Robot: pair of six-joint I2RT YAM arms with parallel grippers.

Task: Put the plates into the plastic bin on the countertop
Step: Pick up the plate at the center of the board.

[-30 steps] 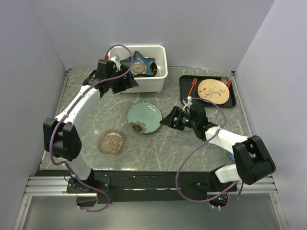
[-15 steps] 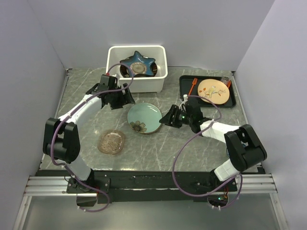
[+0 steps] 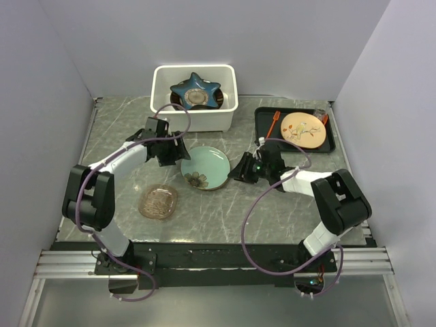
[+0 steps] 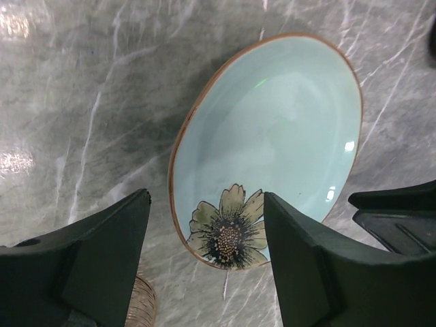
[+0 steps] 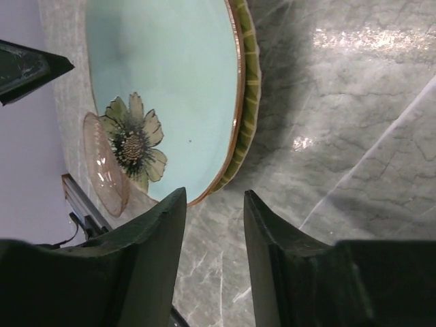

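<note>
A pale green flowered plate (image 3: 205,167) lies flat on the marble counter, mid-table; it also shows in the left wrist view (image 4: 272,136) and the right wrist view (image 5: 163,95). My left gripper (image 3: 178,155) is open and empty at the plate's upper left edge (image 4: 206,197). My right gripper (image 3: 236,172) is open and empty just off the plate's right edge (image 5: 214,193). An amber glass plate (image 3: 159,201) lies at front left. The white plastic bin (image 3: 204,121) stands at the back and holds a blue star-shaped plate (image 3: 196,90) on top of darker plates.
A flat black tray (image 3: 261,129) at back right holds a tan round plate (image 3: 302,129) and an orange fork (image 3: 272,124). Grey walls close in the left, back and right sides.
My left gripper has come away from the bin, down to the flowered plate's left edge. My right gripper has come down beside the plate's right edge.
</note>
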